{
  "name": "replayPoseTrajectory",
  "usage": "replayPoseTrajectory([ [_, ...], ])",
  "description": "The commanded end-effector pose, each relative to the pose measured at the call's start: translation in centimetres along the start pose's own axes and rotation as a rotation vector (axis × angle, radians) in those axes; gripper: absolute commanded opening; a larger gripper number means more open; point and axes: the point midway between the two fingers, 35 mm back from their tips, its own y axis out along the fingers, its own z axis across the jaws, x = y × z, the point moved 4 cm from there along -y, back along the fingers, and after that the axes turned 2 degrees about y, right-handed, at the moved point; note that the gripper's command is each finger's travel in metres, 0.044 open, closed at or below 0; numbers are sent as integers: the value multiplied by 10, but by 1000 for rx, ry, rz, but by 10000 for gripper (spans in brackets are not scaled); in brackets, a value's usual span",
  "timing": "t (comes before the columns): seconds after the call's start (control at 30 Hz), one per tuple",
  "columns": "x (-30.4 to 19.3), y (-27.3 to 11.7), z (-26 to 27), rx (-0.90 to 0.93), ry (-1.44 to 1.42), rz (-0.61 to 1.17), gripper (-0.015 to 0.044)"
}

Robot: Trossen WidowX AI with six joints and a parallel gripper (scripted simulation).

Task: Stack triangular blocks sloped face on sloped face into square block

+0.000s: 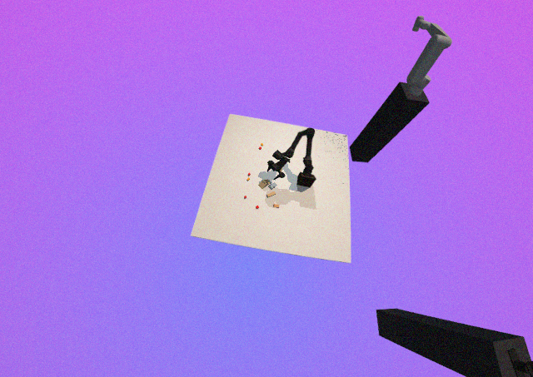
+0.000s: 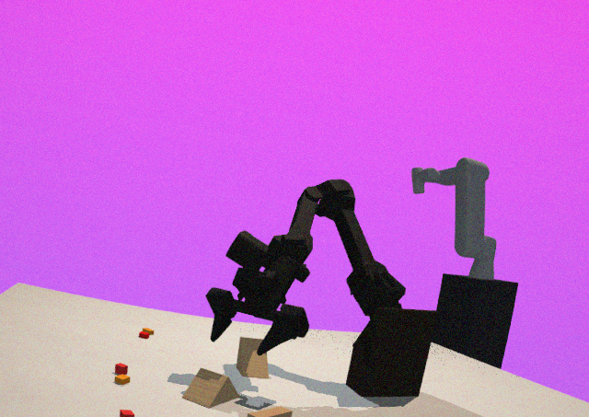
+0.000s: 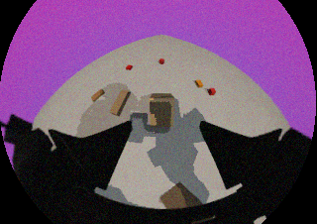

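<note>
1. Top view: we see the gripper (image 1: 272, 174) (image 2: 236, 347) (image 3: 165, 125) above the pale table (image 1: 223, 218) (image 2: 57, 346) (image 3: 183, 51), its fingers spread about as wide as they go and holding nothing. The near triangular block (image 1: 263, 184) (image 2: 204, 388) (image 3: 161, 112) lies beside the gripper's shadow; the arm hides most or all of its partner, so we cannot judge that one here.

2. Exterior view: both task blocks are on the table, well apart, so we count the stacking as still to do. The near one is brown wood with visible grain, its ridge upward and a triangular end showing. The far triangular block (image 2: 247, 357) (image 3: 179, 196) looks taller and narrower, partly behind a fingertip. Picking one up, turning it, matching slopes, releasing and backing away all remain.

3. Wrist view: we find the near block ahead, between the fingertips in the picture but not gripped, its upper face shaded dark. The far block shows at the lower edge, one side darker than the other. We see no square block formed.
</note>
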Motion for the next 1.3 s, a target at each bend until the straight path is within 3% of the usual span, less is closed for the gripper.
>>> replayPoseTrajectory([
  [0.0,-1,12,1,9,-8,1,440],
  [0.63,-3,96,4,6,-8,1,440],
  [1.27,-4,97,4,6,-8,1,440],
])
